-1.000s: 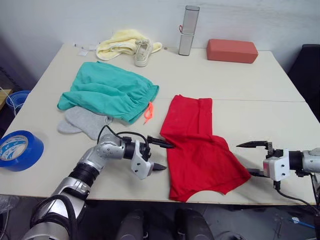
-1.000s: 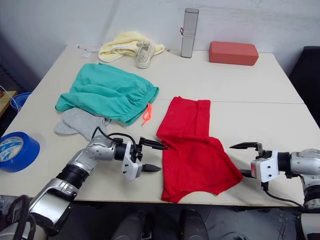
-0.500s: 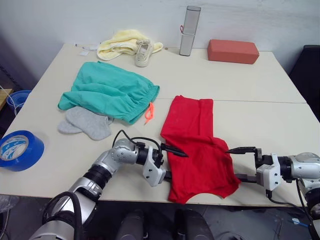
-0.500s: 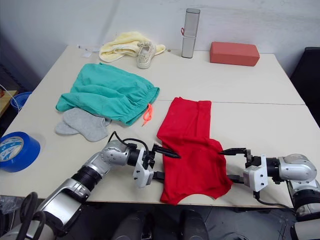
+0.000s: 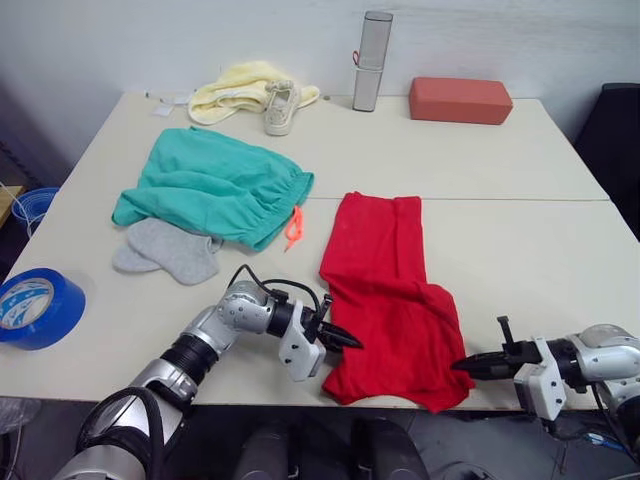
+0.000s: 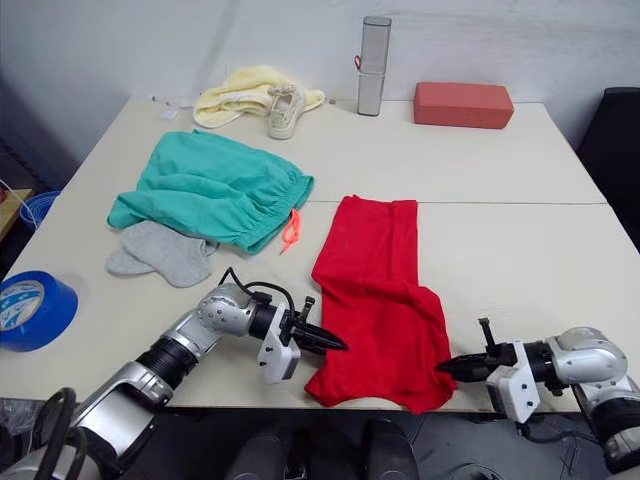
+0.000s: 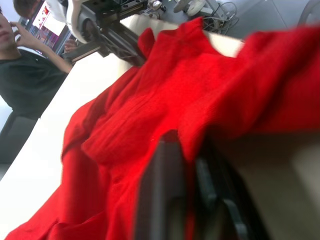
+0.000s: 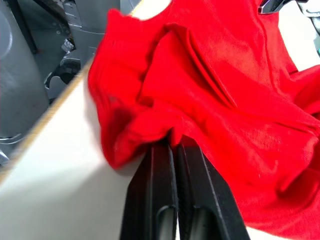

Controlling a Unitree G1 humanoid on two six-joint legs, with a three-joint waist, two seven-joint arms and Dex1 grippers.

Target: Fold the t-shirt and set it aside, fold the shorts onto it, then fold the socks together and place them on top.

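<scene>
The red t-shirt (image 5: 385,290) lies folded lengthwise near the table's front edge, its near end bunched. My left gripper (image 5: 349,342) is at the shirt's near left edge, shut on a pinch of the red cloth, as the left wrist view (image 7: 184,141) shows. At the near right corner my right gripper (image 5: 461,365) is shut on the shirt's fabric too, with a fold caught between its fingers (image 8: 161,165). The teal shorts (image 5: 215,185) lie crumpled at the left. The grey socks (image 5: 165,250) lie just in front of them, partly under their edge.
A blue tape roll (image 5: 35,305) sits at the left front edge. At the back are a pale yellow cloth (image 5: 238,84), a beige shoe (image 5: 278,106), a silver cylinder (image 5: 368,60) and a red-brown block (image 5: 460,100). A person (image 7: 22,75) sits off to the right of the table.
Both grippers have moved in on the shirt's near corners and gone from open to shut on the cloth. The shirt's near end has bunched inward.
</scene>
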